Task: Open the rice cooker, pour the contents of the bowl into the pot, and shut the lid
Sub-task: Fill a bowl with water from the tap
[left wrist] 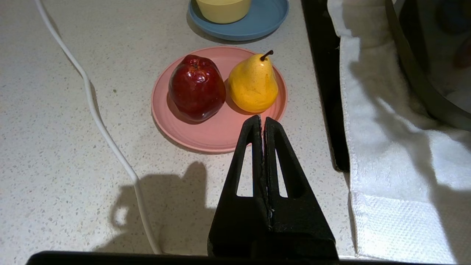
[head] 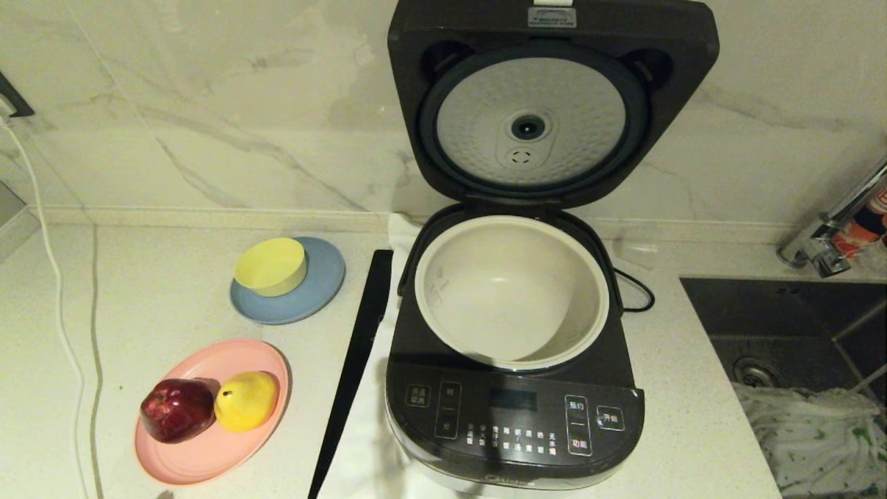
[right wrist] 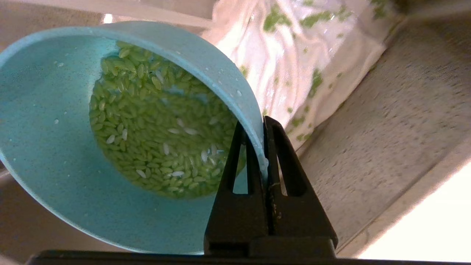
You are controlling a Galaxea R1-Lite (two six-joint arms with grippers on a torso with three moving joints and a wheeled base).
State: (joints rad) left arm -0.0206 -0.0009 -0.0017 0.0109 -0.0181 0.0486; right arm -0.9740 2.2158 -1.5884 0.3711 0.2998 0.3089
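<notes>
The dark rice cooker [head: 513,423] stands in the middle of the counter with its lid [head: 547,111] swung up and its dimpled silver plate facing me. The cream-white pot [head: 513,291] inside holds nothing. In the right wrist view my right gripper [right wrist: 262,121] is shut on the rim of the teal bowl [right wrist: 48,154], which holds the contents [right wrist: 154,129], green grains with a few white ones. Bowl and right gripper are out of the head view. My left gripper [left wrist: 262,119] is shut on nothing, above the counter near the pink plate.
A pink plate [head: 208,450] with a red apple [head: 179,409] and yellow pear [head: 246,400] lies front left. Behind it a yellow bowl [head: 271,265] sits on a grey-blue plate [head: 319,291]. A sink [head: 790,333] with a speckled cloth [head: 818,430] is on the right. White cable [head: 55,291] runs at left.
</notes>
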